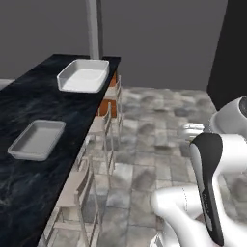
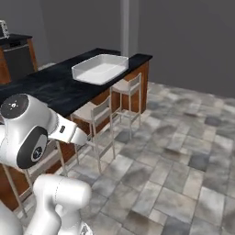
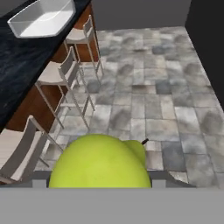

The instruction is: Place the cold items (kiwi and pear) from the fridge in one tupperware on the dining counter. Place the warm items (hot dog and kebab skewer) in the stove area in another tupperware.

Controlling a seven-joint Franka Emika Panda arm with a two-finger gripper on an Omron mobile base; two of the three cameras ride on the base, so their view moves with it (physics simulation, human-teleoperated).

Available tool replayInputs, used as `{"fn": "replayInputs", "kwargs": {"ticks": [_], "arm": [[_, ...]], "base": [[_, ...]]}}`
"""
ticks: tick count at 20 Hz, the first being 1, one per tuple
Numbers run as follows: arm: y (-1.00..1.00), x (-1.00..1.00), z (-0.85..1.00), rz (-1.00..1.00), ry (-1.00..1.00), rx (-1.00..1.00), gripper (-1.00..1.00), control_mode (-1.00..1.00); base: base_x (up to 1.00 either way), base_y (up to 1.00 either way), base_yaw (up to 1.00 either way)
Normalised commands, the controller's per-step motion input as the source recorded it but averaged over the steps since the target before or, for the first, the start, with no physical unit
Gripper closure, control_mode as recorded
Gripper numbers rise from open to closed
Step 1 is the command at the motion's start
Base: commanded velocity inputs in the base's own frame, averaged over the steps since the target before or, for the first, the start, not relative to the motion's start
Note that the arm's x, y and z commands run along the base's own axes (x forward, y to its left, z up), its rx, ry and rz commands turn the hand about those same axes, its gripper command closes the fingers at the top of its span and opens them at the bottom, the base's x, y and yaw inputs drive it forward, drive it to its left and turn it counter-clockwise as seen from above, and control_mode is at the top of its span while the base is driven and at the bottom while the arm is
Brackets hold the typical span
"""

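Note:
A yellow-green pear [image 3: 103,164] with a short dark stem fills the bottom of the hand view, and my gripper [image 3: 99,183] is shut on it, a grey fingertip showing at each side. It hangs above the tiled floor beside the dining counter [image 1: 43,101]. Two grey tupperwares lie on that black counter: a deep one [image 1: 83,76] [image 2: 101,68] [image 3: 41,17] at the far end and a shallower one [image 1: 37,139] nearer me. Both look empty. The kiwi, hot dog and kebab skewer are out of view.
Pale bar stools [image 1: 103,126] [image 2: 94,114] [image 3: 65,72] line the counter's open side, between me and the top. Grey tiled floor [image 3: 153,100] spreads to the right. A grey pillar [image 1: 92,26] rises behind the counter's far end, and a dark tall body [image 1: 232,48] stands at the right.

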Motion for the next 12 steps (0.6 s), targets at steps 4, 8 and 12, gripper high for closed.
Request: {"fn": "replayInputs", "kwargs": {"ticks": [4,8,12], "arm": [[0.00,0.00,0.00,0.00,0.00,0.00,1.00,1.00],[0.00,0.00,0.00,0.00,0.00,0.00,1.00,1.00],[0.00,0.00,0.00,0.00,0.00,0.00,1.00,1.00]], "base": [[0.87,-0.49,0.50],[0.88,-0.60,0.43],[0.89,-0.72,0.34]]}}
